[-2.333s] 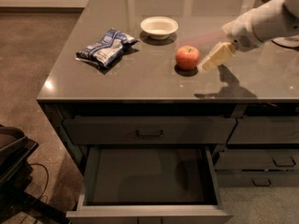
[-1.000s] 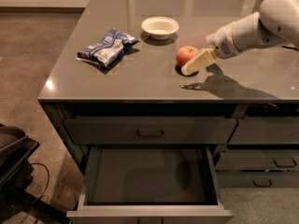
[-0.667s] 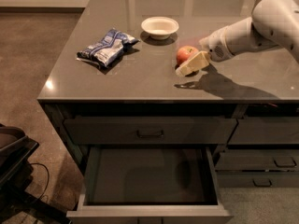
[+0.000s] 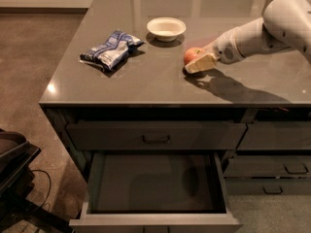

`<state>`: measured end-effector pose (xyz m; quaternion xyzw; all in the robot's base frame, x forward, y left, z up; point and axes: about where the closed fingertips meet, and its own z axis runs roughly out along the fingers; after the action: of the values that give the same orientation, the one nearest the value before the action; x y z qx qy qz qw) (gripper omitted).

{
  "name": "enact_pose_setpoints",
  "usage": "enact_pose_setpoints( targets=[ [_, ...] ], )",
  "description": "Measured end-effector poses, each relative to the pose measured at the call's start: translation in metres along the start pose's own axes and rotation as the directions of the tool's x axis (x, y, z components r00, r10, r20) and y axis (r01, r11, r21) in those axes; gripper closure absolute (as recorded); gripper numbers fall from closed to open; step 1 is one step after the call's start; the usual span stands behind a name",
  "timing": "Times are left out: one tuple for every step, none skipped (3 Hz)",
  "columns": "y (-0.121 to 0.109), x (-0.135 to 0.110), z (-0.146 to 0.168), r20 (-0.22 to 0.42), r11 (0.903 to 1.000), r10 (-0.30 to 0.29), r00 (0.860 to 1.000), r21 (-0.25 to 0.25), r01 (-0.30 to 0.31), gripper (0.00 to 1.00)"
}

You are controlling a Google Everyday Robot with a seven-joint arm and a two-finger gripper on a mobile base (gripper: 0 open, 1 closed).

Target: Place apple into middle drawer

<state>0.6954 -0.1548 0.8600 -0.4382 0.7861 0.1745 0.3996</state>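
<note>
The red-orange apple (image 4: pixel 191 55) rests on the grey countertop (image 4: pixel 146 84), right of centre and just in front of the white bowl. My gripper (image 4: pixel 199 62) reaches in from the right on the white arm (image 4: pixel 262 33), sits low on the counter and is pressed against the apple's right and front side, covering part of it. The middle drawer (image 4: pixel 155 222) is pulled out below the counter's front edge. Its flat dark bottom is bare.
A white bowl (image 4: pixel 166 27) stands behind the apple. A blue and white snack bag (image 4: pixel 111 50) lies at the left of the counter. A closed drawer front with a black bar handle (image 4: pixel 156 139) sits above the open drawer. Narrower drawers (image 4: pixel 284 169) are at the right. Dark equipment (image 4: pixel 12 154) stands on the floor at the left.
My gripper has moved left and down across the counter, from right of the apple to right against it. The apple, bowl, bag and drawer have not moved.
</note>
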Motion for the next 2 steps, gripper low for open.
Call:
enact_pose_setpoints(
  targets=[
    [0.0, 0.0, 0.0, 0.0, 1.0, 0.0, 1.0, 0.0, 0.0, 0.65],
    [0.0, 0.0, 0.0, 0.0, 1.0, 0.0, 1.0, 0.0, 0.0, 0.88]
  ],
)
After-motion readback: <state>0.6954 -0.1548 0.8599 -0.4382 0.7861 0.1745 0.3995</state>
